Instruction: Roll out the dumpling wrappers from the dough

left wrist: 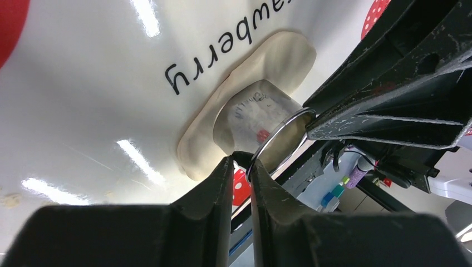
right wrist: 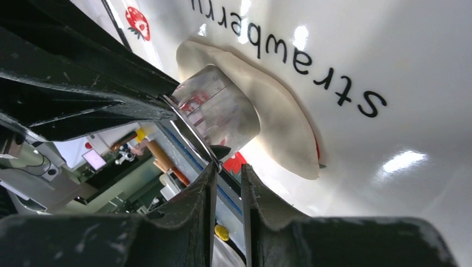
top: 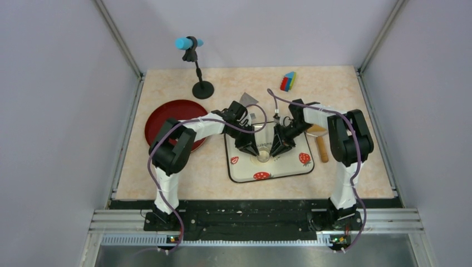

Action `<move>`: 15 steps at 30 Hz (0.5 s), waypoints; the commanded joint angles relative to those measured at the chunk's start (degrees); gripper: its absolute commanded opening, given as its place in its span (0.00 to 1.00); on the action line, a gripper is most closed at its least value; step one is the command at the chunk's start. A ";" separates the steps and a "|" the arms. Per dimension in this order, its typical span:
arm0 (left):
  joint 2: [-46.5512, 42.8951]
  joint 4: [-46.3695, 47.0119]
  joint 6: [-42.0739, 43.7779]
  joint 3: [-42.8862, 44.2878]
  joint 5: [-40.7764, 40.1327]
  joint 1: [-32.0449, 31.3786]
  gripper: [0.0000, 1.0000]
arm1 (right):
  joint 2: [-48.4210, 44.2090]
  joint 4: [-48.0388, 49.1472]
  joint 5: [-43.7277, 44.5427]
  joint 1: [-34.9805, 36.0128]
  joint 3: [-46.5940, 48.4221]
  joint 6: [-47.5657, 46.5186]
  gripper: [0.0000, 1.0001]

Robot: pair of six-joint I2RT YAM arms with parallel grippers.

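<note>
The dough (left wrist: 278, 55) is a thin pale oval sheet on the white strawberry mat (top: 278, 169); it also shows in the right wrist view (right wrist: 278, 122). The silver ring cutter (top: 262, 156) stands upright on the dough (left wrist: 261, 114) (right wrist: 222, 111). My left gripper (top: 253, 150) (left wrist: 241, 164) is nearly shut with the ring's near rim between its fingertips. My right gripper (top: 275, 149) (right wrist: 227, 169) comes from the opposite side, nearly shut, with the rim at its left fingertip. No cut wrappers are in view.
A red plate (top: 167, 119) lies left of the mat. The wooden-handled tool (top: 321, 146) lies right of the mat, under my right arm. A microphone stand (top: 200, 86), a grey scraper (top: 247, 99) and a coloured block (top: 288, 81) are at the back.
</note>
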 commanded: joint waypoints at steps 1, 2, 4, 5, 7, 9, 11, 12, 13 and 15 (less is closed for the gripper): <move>0.69 -0.01 0.47 1.41 -0.41 -0.22 0.20 | 1.44 -0.44 -0.40 0.22 2.24 -0.91 0.19; 0.79 -0.15 0.47 1.30 -0.72 -0.21 0.18 | 1.63 -0.49 -0.37 0.30 2.34 -0.89 0.17; 0.86 -0.34 0.56 1.04 -1.18 -0.20 0.14 | 2.01 -0.69 -0.23 0.53 2.34 -0.86 0.14; 0.96 -0.52 0.55 0.98 -1.46 -0.19 0.12 | 2.22 -0.75 -0.22 0.65 2.42 -0.85 0.13; 1.33 -0.58 0.30 0.77 -1.58 -0.26 0.08 | 2.85 -1.03 0.29 0.93 2.53 -0.80 0.10; 1.65 -0.65 0.06 0.70 -1.61 -0.26 0.04 | 3.41 -1.49 0.98 1.15 2.75 -0.78 0.07; 1.86 -0.73 -0.18 0.66 -1.81 -0.27 0.01 | 4.01 -1.94 1.42 1.22 2.81 -0.78 0.04; 1.92 -0.83 -0.13 0.66 -2.00 -0.25 0.00 | 4.12 -2.14 1.84 1.30 2.83 -0.83 0.01; 1.98 -0.95 -0.11 0.71 -2.14 -0.23 0.00 | 4.30 -2.39 2.70 1.34 2.77 -0.85 0.00; 2.06 -1.37 -0.02 0.81 -2.27 -0.28 0.00 | 4.57 -2.98 4.27 1.38 2.48 -0.99 0.00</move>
